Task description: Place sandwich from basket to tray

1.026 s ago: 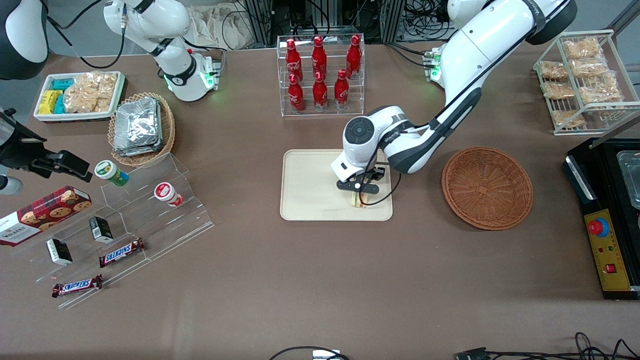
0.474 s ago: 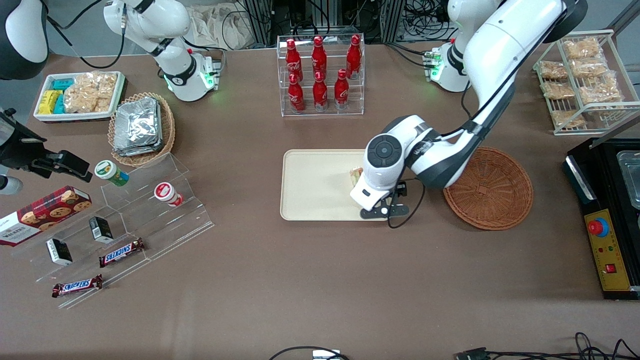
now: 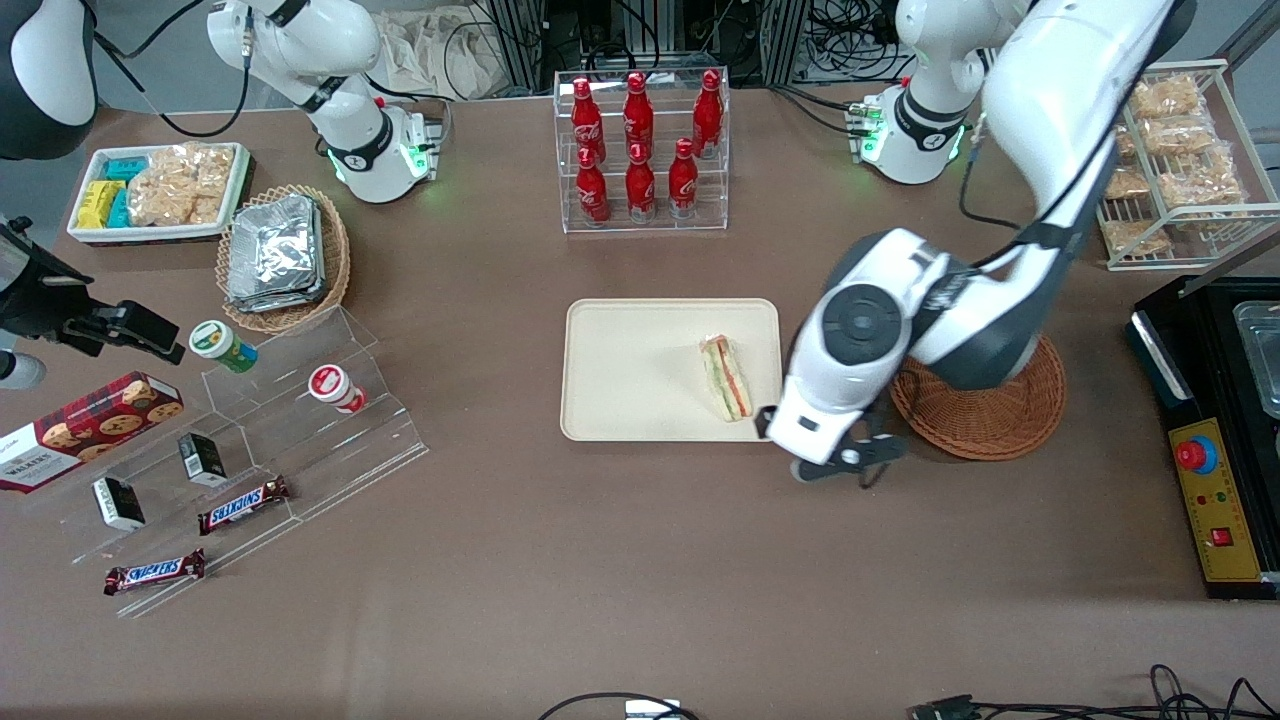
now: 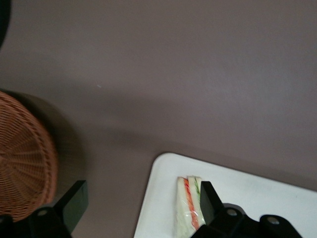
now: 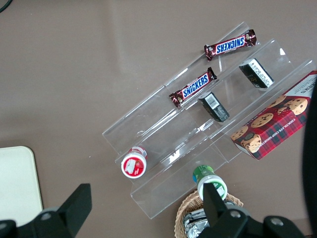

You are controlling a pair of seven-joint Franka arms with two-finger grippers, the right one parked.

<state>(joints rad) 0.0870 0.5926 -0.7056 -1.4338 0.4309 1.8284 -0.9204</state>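
You have the tray [image 3: 640, 370] at mid-counter, and the sandwich [image 3: 727, 377] lies flat on it, near the edge that faces the working arm. Nothing touches the sandwich. Its green and red filling layers show along the cut face.

Your pincer [image 3: 838, 465] hangs above the bare counter [image 3: 600, 560], just off the tray corner nearest the front camera and the basket, between tray and basket. The front view shows only its dark underside below the white wrist housing, so you cannot judge the fingers from there. The wrist view settles it: the two black fingers [image 4: 74, 201] stand wide apart, released, with nothing between them. In that same view one finger overlaps the sandwich [image 4: 189, 206] and the pale tray [image 4: 163, 178] in the line of sight, and the woven basket [image 4: 22, 158] shows beside the other.

The basket [image 3: 985, 415] sits beside the tray toward the working arm's end. The arm's elbow covers much of its bowl in the front view, but the wrist view shows nearly half of the basket, and its inside is empty there.
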